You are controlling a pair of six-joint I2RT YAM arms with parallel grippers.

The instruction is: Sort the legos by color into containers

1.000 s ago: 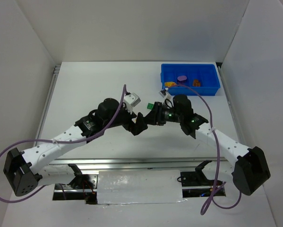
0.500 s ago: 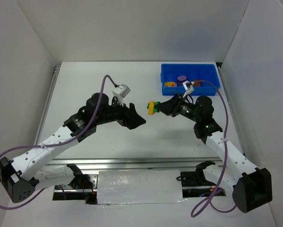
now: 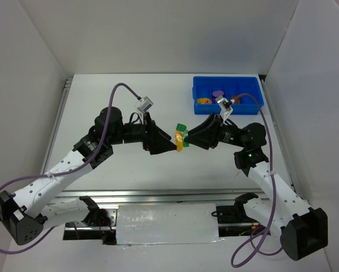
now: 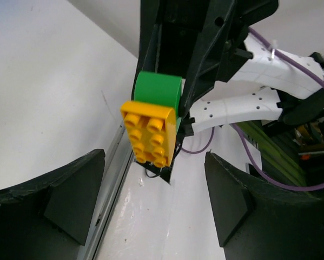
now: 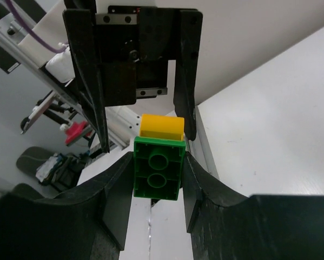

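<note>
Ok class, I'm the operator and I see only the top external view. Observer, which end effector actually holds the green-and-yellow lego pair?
Observer: The right end effector. Its wrist view shows it clamped on the green lego.
Operator: And the left one?
Observer: The left end effector is open, jaws wide on either side of the yellow lego.
Operator: Which way do the yellow one's studs point?
Observer: Toward the left wrist camera.

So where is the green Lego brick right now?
Top view: the green brick is mid-table, below-left of the blue tray, pinched in the right arm's fingers with a yellow brick stuck on, facing the left arm's open fingers.
</note>
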